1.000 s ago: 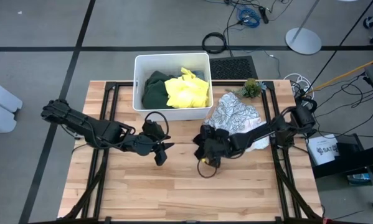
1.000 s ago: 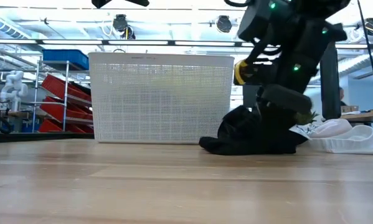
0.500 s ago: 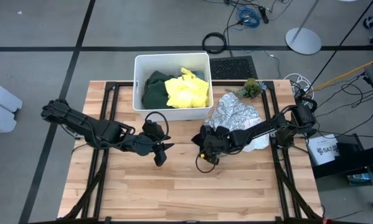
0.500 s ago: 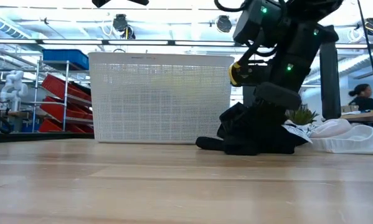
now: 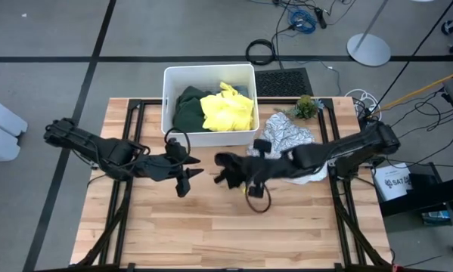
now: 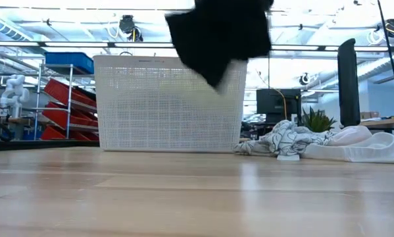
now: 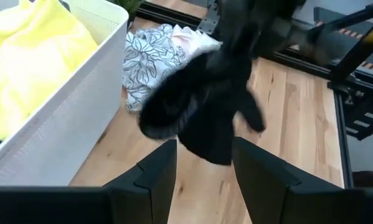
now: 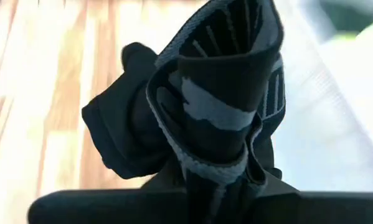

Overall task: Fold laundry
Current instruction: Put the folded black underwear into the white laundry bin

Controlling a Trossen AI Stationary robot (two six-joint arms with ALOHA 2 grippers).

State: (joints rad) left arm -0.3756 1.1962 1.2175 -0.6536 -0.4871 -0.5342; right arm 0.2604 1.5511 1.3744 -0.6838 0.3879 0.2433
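A black garment (image 5: 230,169) hangs bunched above the table's middle, with my right gripper (image 5: 246,174) shut on it. In the low view the black garment (image 6: 220,33) is high above the wood. My left gripper (image 5: 185,178) stands open just to its left and touches nothing; in the left wrist view its fingers (image 7: 158,177) frame the black garment (image 7: 205,112) farther off. The white bin (image 5: 209,130) at the back holds a dark green garment (image 5: 187,109) and a yellow one (image 5: 228,109). A white garment with grey pattern (image 5: 287,136) lies on the table right of the bin. My right gripper holds a bunched part of the black garment with a grey-trimmed edge (image 8: 214,118), several layers crumpled together. The cloth itself covers the fingers, so the exact place of contact is hidden. The garment hangs slack below the gripper, clear of the table.
A small green plant (image 5: 305,106) stands at the back right. More white cloth (image 6: 364,146) lies by the patterned garment. Black frame rails (image 5: 128,151) run along both sides. Bare wood (image 5: 226,234) spreads across the near half.
My right gripper has risen steeply and shifted toward the table's left, tipping as it went. The black garment, which lay in a heap on the table, is now lifted clear and hangs below it. My left gripper has drawn back a little toward the left.
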